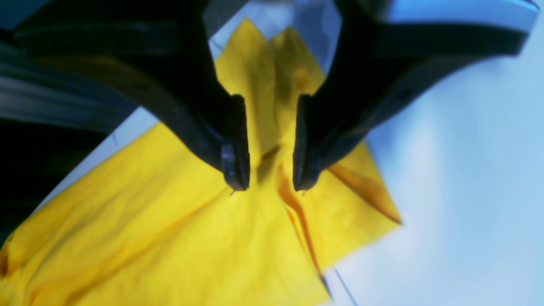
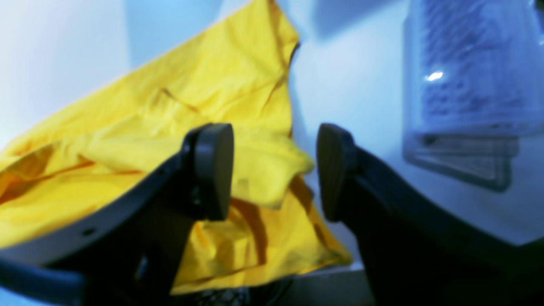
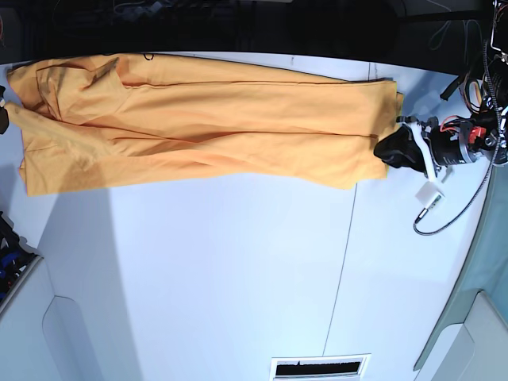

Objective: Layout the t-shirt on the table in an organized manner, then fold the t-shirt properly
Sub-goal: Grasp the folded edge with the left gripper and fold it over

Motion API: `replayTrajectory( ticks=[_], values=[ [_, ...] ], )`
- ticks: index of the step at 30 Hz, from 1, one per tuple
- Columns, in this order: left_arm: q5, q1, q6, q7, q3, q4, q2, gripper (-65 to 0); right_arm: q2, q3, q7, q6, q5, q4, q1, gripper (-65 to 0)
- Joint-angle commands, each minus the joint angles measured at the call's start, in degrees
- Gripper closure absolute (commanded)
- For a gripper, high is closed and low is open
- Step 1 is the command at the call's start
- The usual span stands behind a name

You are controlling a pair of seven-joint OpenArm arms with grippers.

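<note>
The orange-yellow t-shirt [image 3: 198, 119] lies stretched in a long band across the far side of the white table [image 3: 238, 270], with lengthwise creases. At the shirt's right end in the base view, my left gripper [image 3: 390, 148] hovers by the edge. Its wrist view shows the left gripper [image 1: 270, 170] open, with creased t-shirt [image 1: 178, 238] lying under the gap between the fingers. My right gripper [image 2: 274, 170] is open too, at the shirt's other end, where rumpled t-shirt [image 2: 170, 119] bunches behind its fingers. Nothing is pinched in either one.
A thin dark seam [image 3: 345, 262] runs across the table. A small white camera block with its cable hangs on the near side of the left gripper. A vent grille [image 3: 317, 367] sits at the near edge. A white perforated box [image 2: 467, 85] stands beyond the right gripper.
</note>
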Motion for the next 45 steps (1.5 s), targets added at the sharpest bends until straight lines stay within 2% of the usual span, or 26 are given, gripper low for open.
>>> replayTrajectory(
  ticks=[1, 4, 7, 9, 15, 18, 21, 26, 31, 32, 33, 36, 37, 42, 45],
  values=[
    [-2.36, -1.07, -0.49, -0.98, -2.10, 0.85, -1.11, -21.5, 1.42, 0.63, 1.77, -0.48, -0.20, 0.83, 0.92, -31.2],
    [-3.82, -1.42, -0.49, -2.29, -5.66, 0.85, -0.81, -21.7, 1.42, 0.63, 1.86, -2.05, -2.62, 0.66, 4.09, -31.2],
    [-2.12, -2.01, -0.49, -2.34, -6.14, 0.85, 0.28, -32.1, 1.46, 0.57, 2.16, -2.64, -5.20, -1.57, 8.79, -31.2],
    [0.00, -2.01, -0.49, -2.64, -6.10, 0.72, 1.66, -35.5, 1.55, 0.42, 3.52, -2.60, -6.19, -5.07, 11.96, -31.2],
    [9.18, -3.65, -0.49, -9.53, -6.05, -3.41, 6.25, -35.5, 1.73, -5.03, 8.33, -2.58, -12.81, -22.23, 24.65, -31.2],
    [11.50, -7.15, -0.49, -9.94, -5.25, -9.27, 8.09, -35.5, 1.88, -9.66, 13.40, -2.60, -17.99, -30.77, 29.73, -31.2],
    [12.31, -11.32, -0.49, -9.94, -3.37, -16.04, 9.25, -35.5, 1.81, -13.64, 16.94, -2.60, -20.35, -37.29, 33.14, -31.2],
    [15.04, -16.35, -0.49, -11.08, -0.11, -23.96, 10.38, -35.5, 1.38, -17.11, 17.75, -2.56, -20.65, -41.11, 35.39, -31.2],
    [17.42, -16.72, -0.49, -11.61, 4.28, -24.98, 10.40, -35.4, 1.42, -17.55, 17.73, -2.56, -22.12, -41.11, 35.36, -30.2],
    [17.94, -16.74, -0.49, -11.61, 5.27, -24.98, 10.40, -34.4, 1.42, -17.55, 17.73, -2.51, -22.12, -41.11, 35.36, -26.7],
    [18.40, -16.74, -0.49, -11.61, 6.25, -24.98, 10.36, -29.7, 1.42, -17.55, 17.73, -2.03, -22.14, -41.11, 35.36, -21.5],
    [18.95, -16.72, -0.49, -11.13, 8.70, -24.98, 10.29, -4.3, 1.42, -17.55, 17.73, -1.05, -23.26, -41.11, 35.34, 0.0],
    [18.93, -16.72, -0.49, -10.45, 9.22, -24.98, 10.29, 0.0, 1.42, -17.53, 17.73, -1.07, -23.21, -41.11, 35.34, 0.0],
    [18.49, -17.14, -0.49, -8.31, 9.66, -24.63, 9.92, 0.0, 1.88, -17.35, 17.73, -1.05, -22.71, -39.98, 35.36, 0.0],
    [15.21, -17.20, -0.49, -5.79, 9.66, -22.18, 8.17, 0.0, 1.88, -16.37, 16.20, 0.20, -22.67, -37.00, 35.06, 0.0]
  ],
)
